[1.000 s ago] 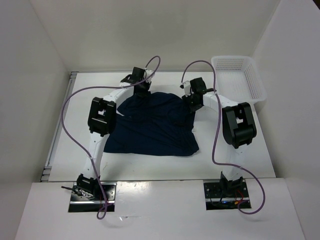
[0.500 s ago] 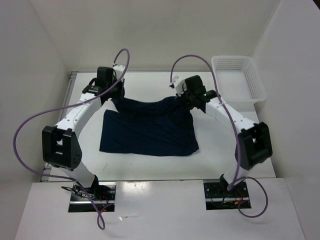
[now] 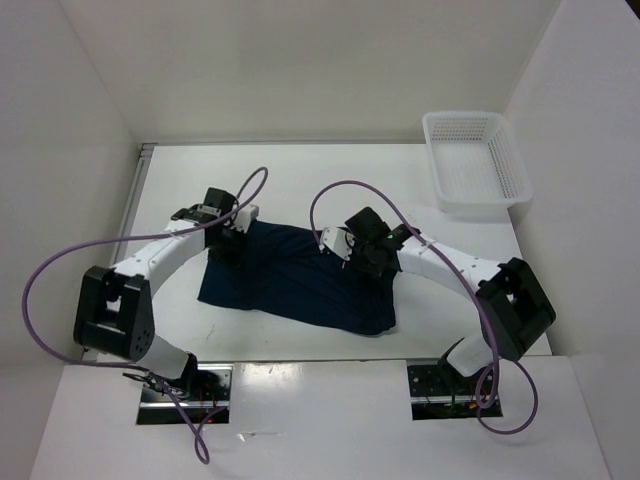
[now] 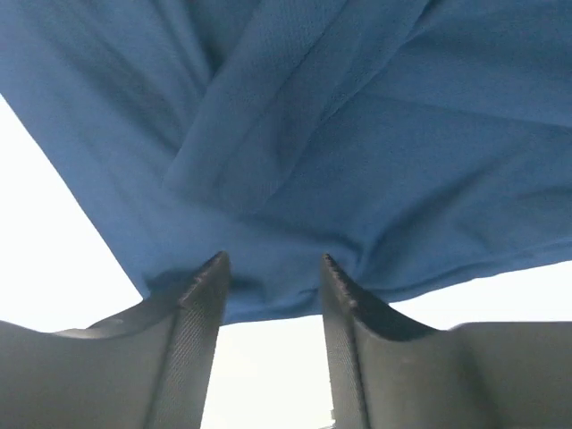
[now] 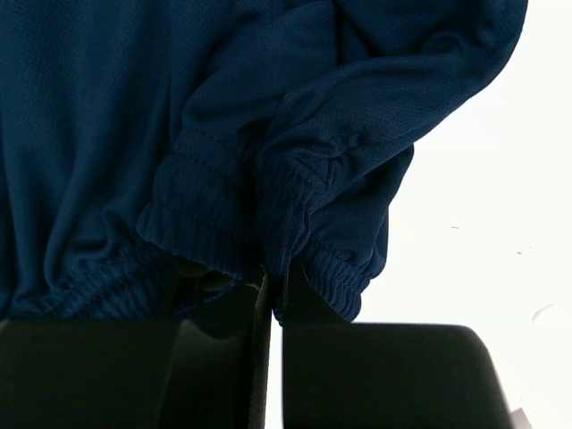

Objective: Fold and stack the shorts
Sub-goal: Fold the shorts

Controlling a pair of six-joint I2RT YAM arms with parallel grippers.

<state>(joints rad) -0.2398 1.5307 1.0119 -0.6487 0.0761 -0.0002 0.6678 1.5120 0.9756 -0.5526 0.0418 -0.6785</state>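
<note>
Drawn toward the near edge, right gripper (image 5: 268, 273) clamps the shorts (image 3: 300, 290) and left gripper (image 4: 271, 264) sits parted astride their hem; I record their long axis running left-to-right.

White arms (image 3: 165, 245), black joints (image 3: 110, 310), looping purple cables (image 3: 27, 292).

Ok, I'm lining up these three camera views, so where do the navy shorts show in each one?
Top external: the shorts lie at the table's middle.
Left wrist: the shorts fill the upper frame.
Right wrist: the shorts cover the upper left, ribbed waistband lowest.
Shared landmark: the white table beside the fabric.
</note>
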